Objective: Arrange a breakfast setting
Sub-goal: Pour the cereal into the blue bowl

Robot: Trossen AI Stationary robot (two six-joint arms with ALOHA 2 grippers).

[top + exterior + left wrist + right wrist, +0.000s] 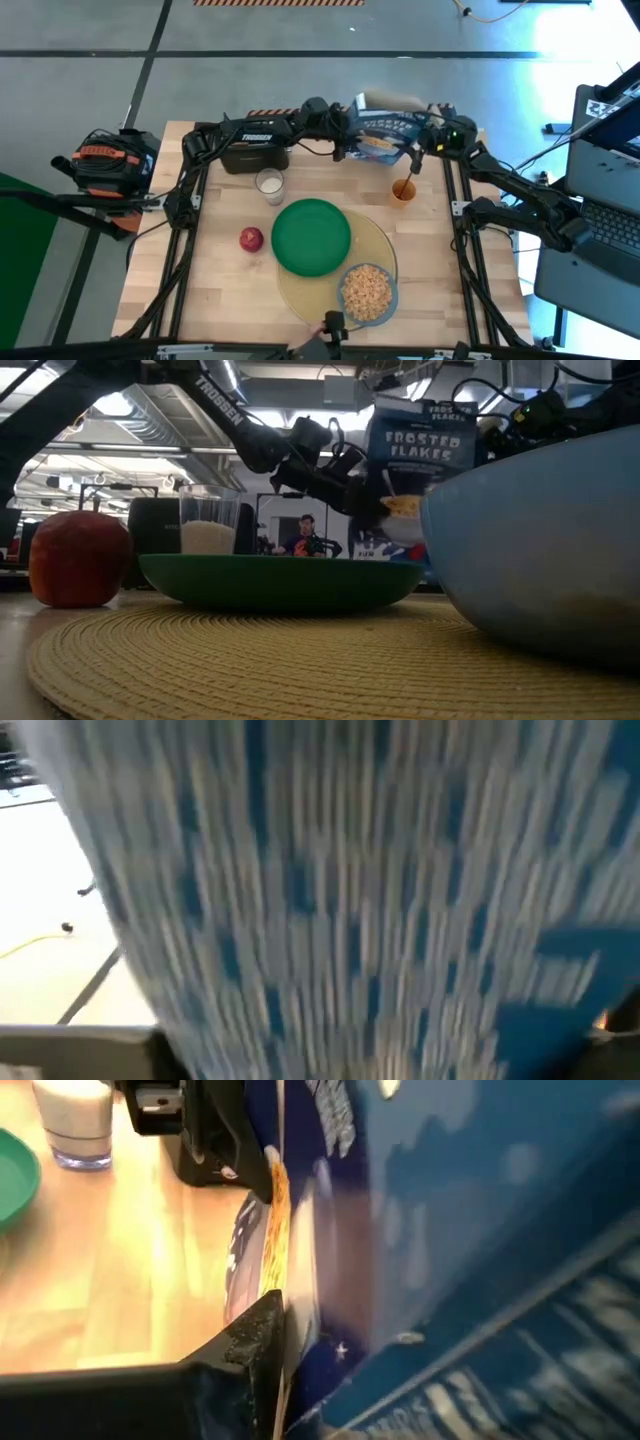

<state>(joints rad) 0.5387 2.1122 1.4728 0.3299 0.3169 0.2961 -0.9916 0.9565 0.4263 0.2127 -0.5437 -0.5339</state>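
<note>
My left fingers (345, 128) and my right fingers (428, 135) are both up at the far edge of the tabletop (220, 290), one on each side of the blue cereal box (385, 125). The box is between them, upright and off the wood. My right fingers press on the box, and one dark finger (255, 1340) lies flat against its side. I cannot tell if my left fingers are gripping the box or letting go.

A lot looks done. The bowl (367, 292) is full of cereal and sits on the yellow mat (385, 245). The green plate (312, 236) is on the mat too, and it is bare. The red apple (251, 239) is just beside the plate. The glass of milk (269, 183) stands behind the plate. The orange cup (403, 190) stands near the box. I think the box must be put down next. I see no toast.

The view from above shows where everything sits. The low view shows the box's front, which says Frosted Flakes, and a person far off in the room. My left wrist view is filled with a blur of blue and white. My right wrist view shows the box up close, with the milk behind.
</note>
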